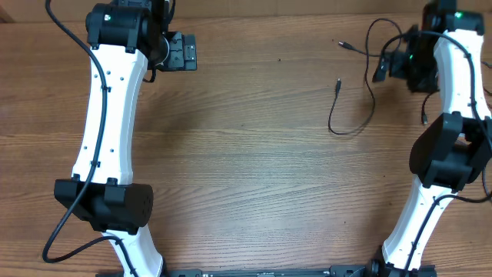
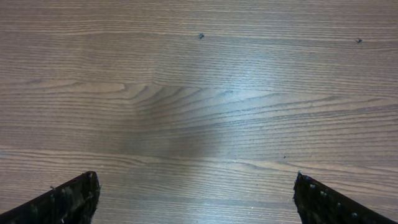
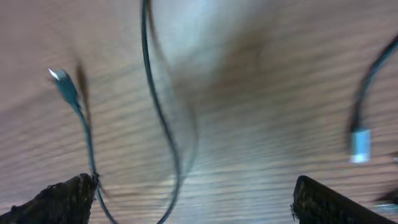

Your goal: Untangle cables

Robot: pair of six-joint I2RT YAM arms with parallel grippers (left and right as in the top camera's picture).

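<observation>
On the wooden table (image 1: 246, 177) the cables (image 1: 333, 115) lie in the upper right of the overhead frame. They are just beside the right gripper (image 1: 387, 65) and well apart from the left gripper (image 1: 183, 51) in the upper left, so the right arm is plainly the nearer. Both claws stand wide, with nothing held. In the right wrist view the loose strands run roughly top to bottom, passing between the spread fingers (image 3: 68, 199). That blurred view shows a silver plug (image 3: 59, 76) that overhead leaves tiny. The left wrist view shows only bare wood.

Left gripper (image 2: 196, 190) spread wide; right gripper (image 3: 194, 191) too.
</observation>
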